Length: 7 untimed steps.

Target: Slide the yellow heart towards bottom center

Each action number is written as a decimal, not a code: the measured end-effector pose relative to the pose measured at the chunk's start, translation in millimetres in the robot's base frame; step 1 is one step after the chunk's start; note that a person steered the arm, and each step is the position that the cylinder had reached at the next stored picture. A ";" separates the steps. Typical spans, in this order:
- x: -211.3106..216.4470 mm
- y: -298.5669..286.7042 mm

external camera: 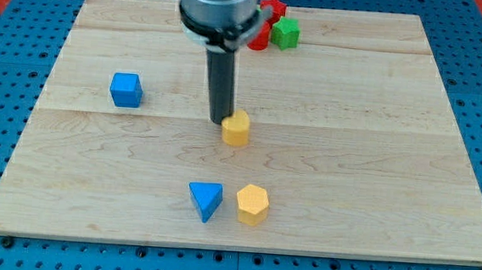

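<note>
My tip [221, 121] touches the heart [236, 129] from the view's upper left, mid-board [375, 161].

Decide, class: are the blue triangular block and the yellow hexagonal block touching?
Apart. The camera view shows a narrow strip of bare wood between the blue triangular block and the yellow hexagonal block.

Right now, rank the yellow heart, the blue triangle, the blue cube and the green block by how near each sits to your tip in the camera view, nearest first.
From my tip:
1. Yellow heart, touching or almost touching, just to the view's right.
2. Blue triangle, toward the view's bottom.
3. Green block at the view's top and blue cube at the view's left: too close to call.
</note>
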<state>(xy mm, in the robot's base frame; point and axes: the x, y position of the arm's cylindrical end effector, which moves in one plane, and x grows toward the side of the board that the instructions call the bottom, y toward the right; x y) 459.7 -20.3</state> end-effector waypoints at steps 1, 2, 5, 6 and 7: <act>48.9 22.3; 57.2 48.1; 62.9 111.2; 44.4 130.6; 51.5 163.7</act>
<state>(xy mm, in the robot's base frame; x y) 511.2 143.4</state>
